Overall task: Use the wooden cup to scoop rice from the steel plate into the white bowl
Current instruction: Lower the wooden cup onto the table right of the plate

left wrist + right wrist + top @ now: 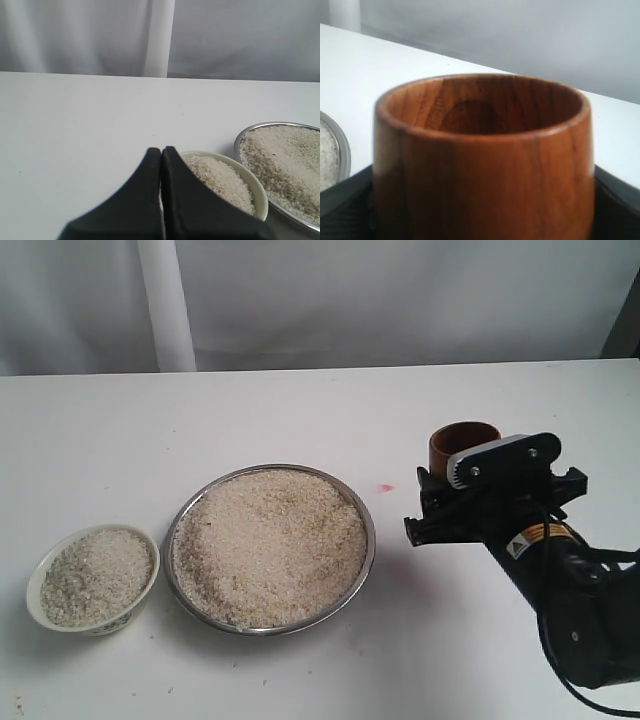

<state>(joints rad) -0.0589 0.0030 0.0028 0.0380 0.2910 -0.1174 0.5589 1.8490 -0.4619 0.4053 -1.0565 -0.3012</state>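
Right of the steel plate (371, 540) of rice (270, 545), the right claw (462, 472) clamps the upright wooden cup (465, 440), while the left claw (161, 165), pressed together, hangs near the white bowl (36, 590).

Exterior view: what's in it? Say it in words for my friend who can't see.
The robot's right gripper holds a wooden cup upright at the right of a white table. Left of it sits a big steel plate heaped with rice, and left of that a small white bowl full of rice.
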